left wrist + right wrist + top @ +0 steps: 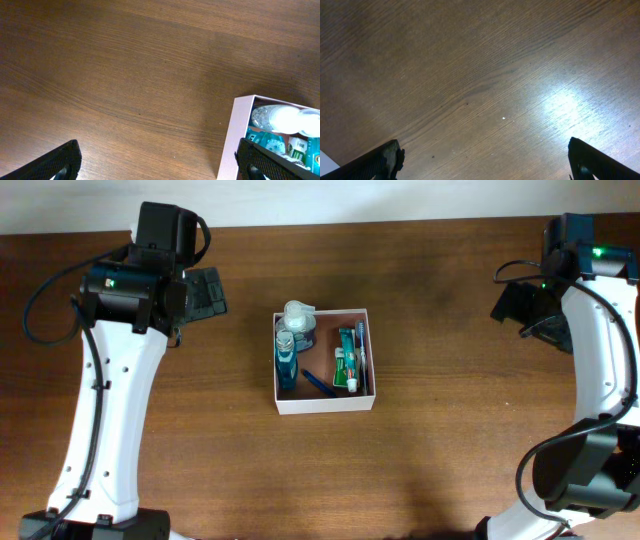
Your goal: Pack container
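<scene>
The container (322, 401), a square white box with a reddish-brown inside, sits at the table's middle. It holds a clear bottle (298, 321), a blue bottle (286, 362), a toothpaste tube (347, 360) and a blue toothbrush (316, 382). Its white wall (235, 140) and the bottles (280, 119) show at the right of the left wrist view. My left gripper (205, 292) is open and empty, held above bare wood left of the container. My right gripper (510, 302) is open and empty over bare wood at the far right.
The brown wooden table (450, 450) runs to a pale wall at the far edge. A light glare (565, 107) lies on the wood under the right gripper.
</scene>
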{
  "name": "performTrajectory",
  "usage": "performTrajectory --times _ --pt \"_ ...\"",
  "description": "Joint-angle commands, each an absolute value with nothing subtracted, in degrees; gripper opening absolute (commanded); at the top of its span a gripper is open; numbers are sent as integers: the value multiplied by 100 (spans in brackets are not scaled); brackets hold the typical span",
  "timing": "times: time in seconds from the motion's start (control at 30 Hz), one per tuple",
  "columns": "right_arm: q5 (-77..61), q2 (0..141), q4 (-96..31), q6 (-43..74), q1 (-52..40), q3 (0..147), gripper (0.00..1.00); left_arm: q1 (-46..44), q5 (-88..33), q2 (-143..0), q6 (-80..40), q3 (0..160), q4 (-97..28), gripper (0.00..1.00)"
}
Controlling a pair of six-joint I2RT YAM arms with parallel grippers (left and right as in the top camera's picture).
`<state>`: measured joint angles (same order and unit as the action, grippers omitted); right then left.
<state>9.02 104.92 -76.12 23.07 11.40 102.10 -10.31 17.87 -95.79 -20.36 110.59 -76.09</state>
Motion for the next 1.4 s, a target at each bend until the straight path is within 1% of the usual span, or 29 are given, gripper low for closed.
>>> performTrajectory --times 0.0,0.43,0.6,0.77,1.2,1.37 --pt "974 10451 -7609 2276 1166 10254 98 -1007 1890 -9518 -1984 11159 -7618 99" --pt "974 10508 -7609 2276 1164 10254 98 -1007 1890 -9518 -1984 11159 -7618 99" --pt "974 10156 -7612 2276 1129 10254 98 -1007 1890 -9518 -1984 11159 -7618 99" --pt "972 9172 -7609 2276 1007 10254 98 -1007 1890 -9518 -1984 11159 -7618 100" --pt "972 5594 -7614 2276 659 10254 98 -1007 1890 -9518 -1984 11159 -7618 99" --pt "972 4633 -7616 2276 659 10254 98 -1007 1890 -9518 -1984 11159 -7618 99"
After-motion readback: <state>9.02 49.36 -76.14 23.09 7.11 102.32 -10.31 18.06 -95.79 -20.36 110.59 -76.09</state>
